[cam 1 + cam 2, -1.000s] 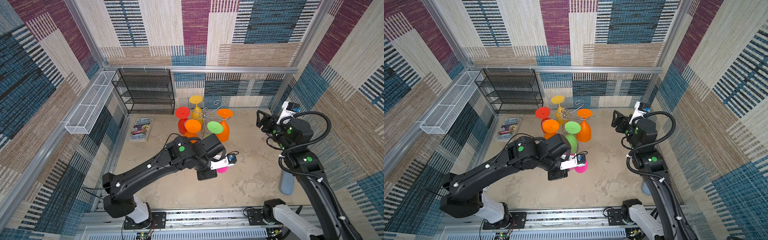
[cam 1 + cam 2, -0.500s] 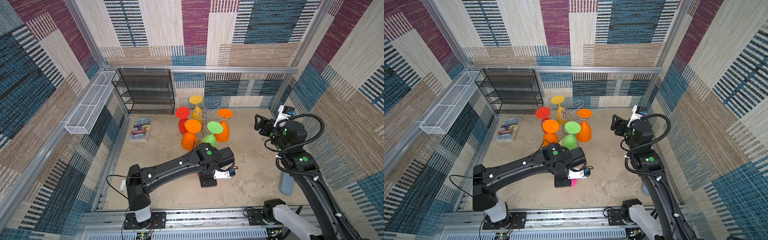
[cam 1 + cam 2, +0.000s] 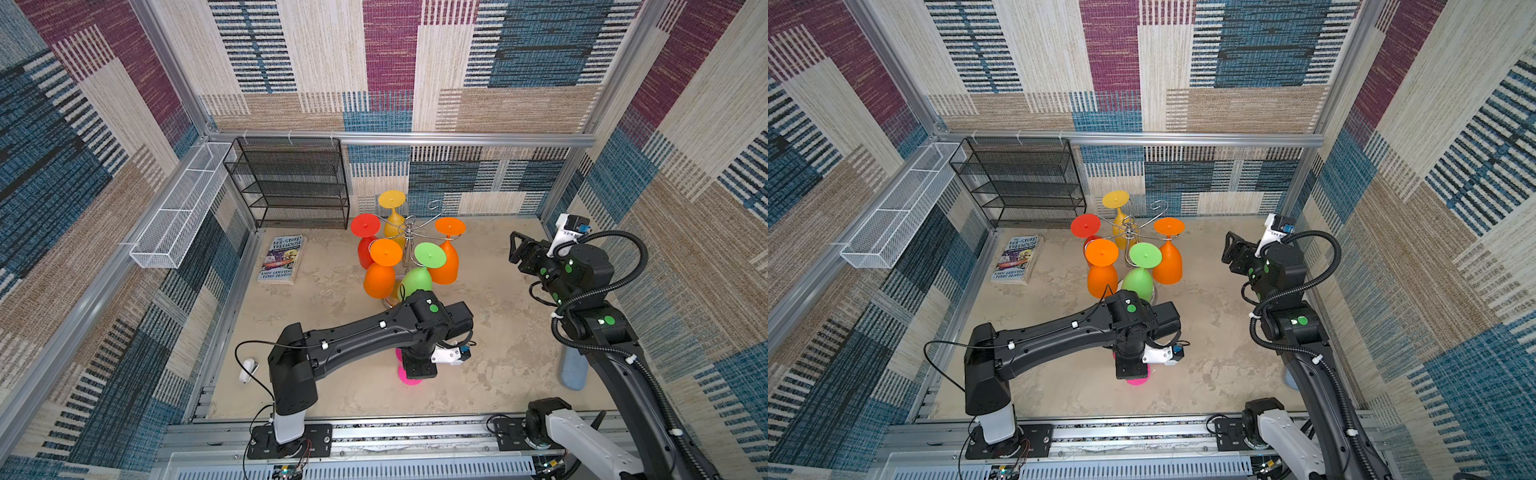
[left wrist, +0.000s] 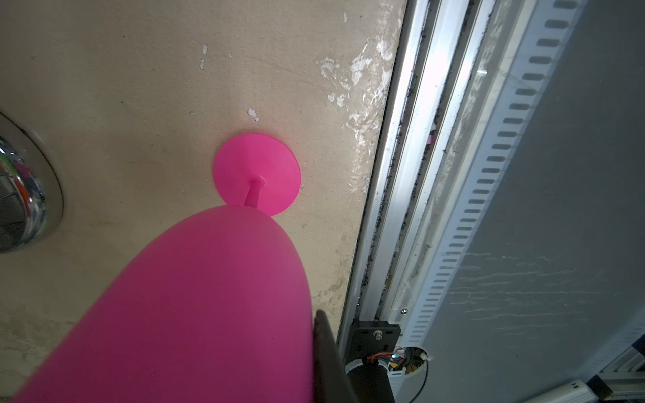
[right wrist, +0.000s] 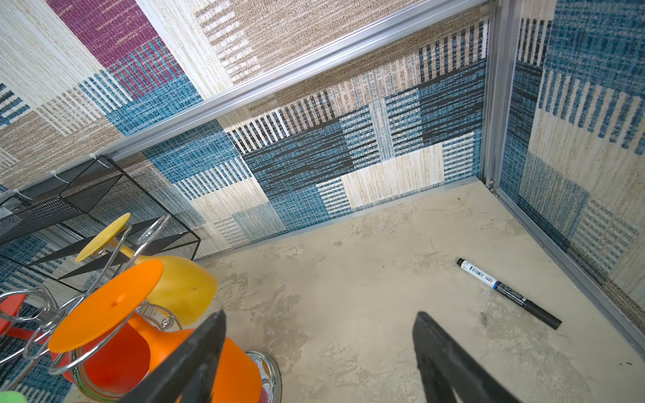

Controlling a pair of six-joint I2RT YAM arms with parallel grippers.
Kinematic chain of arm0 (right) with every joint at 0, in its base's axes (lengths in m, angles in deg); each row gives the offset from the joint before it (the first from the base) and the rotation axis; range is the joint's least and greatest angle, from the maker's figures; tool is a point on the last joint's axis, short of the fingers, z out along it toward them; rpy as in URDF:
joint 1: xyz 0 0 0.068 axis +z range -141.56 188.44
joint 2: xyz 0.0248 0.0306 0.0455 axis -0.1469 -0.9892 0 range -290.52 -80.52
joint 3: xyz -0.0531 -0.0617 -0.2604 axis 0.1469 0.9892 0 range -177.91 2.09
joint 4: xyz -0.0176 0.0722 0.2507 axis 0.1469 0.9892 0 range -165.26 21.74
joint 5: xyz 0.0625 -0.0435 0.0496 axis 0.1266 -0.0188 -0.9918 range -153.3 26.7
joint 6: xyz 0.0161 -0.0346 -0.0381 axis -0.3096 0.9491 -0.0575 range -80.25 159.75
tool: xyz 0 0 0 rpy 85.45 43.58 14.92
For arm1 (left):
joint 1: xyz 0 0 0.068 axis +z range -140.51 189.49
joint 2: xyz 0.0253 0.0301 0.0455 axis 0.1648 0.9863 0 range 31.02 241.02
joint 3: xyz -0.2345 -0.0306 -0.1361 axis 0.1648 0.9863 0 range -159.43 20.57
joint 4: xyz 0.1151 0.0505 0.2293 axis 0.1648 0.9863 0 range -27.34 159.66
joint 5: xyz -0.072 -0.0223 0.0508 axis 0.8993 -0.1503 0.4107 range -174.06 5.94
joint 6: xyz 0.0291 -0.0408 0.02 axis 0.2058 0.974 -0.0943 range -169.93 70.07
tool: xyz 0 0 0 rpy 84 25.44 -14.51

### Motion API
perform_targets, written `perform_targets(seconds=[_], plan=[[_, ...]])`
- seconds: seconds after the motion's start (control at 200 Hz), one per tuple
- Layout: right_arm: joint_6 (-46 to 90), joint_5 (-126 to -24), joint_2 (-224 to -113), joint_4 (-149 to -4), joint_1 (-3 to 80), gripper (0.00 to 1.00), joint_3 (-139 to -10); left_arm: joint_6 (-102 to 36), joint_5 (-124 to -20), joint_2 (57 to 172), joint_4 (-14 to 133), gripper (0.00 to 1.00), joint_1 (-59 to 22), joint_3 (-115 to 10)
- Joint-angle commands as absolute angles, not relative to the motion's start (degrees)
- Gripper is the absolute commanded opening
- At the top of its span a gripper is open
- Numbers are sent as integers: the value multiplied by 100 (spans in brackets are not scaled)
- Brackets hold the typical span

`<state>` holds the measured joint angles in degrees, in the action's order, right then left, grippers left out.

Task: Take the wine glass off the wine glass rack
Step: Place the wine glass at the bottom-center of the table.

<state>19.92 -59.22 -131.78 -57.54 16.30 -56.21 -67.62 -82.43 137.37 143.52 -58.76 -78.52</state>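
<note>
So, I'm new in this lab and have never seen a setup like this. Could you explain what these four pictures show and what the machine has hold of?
These are two black robot arms mounted at the front edge of a table inside a walled booth. Two pictures look down on the whole scene from overhead. The other two come from a camera on each arm's wrist.

On the table stand a chrome wine glass rack with five coloured glasses hanging upside down and a black mesh shelf. A book and a marker lie there too.

The left tool is shut on a pink wine glass. It is upright, and its foot seems to rest on the table. The right tool is open and empty, near the rack.
</note>
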Motion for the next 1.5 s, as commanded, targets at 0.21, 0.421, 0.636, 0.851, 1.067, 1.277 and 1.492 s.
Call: perform_targets(seconds=[0.21, 0.421, 0.636, 0.851, 1.067, 1.277, 1.492], plan=[[2095, -5887, -13116, -5862, 1627, 85, -5574, -6650, -8451, 13807, 14457, 15, -5863, -7949], [2070, -5966, -13087, -5871, 1626, 85, -5522, -6610, -8544, 13682, 14507, 25, -5870, -8077], [2038, -6583, -12945, -5985, 1618, 85, -5563, -6531, -8743, 13133, 14633, 33, -5903, -8600], [1628, -7841, -12843, -6260, 1613, 83, -5622, -6414, -9127, 12238, 14608, 34, -6036, -9127], [788, -9367, -12989, -7000, 1618, 79, -5518, -6296, -10118, 11004, 13508, 34, -6054, -8708], [89, -10136, -13256, -7552, 1618, 76, -5450, -6342, -10849, 9261, 11419, 48, -6050, -7239], [-404, -10467, -13510, -7909, 1601, 73, -5220, -6696, -12134, 7902, 9615, 77, -6048, -5849]])
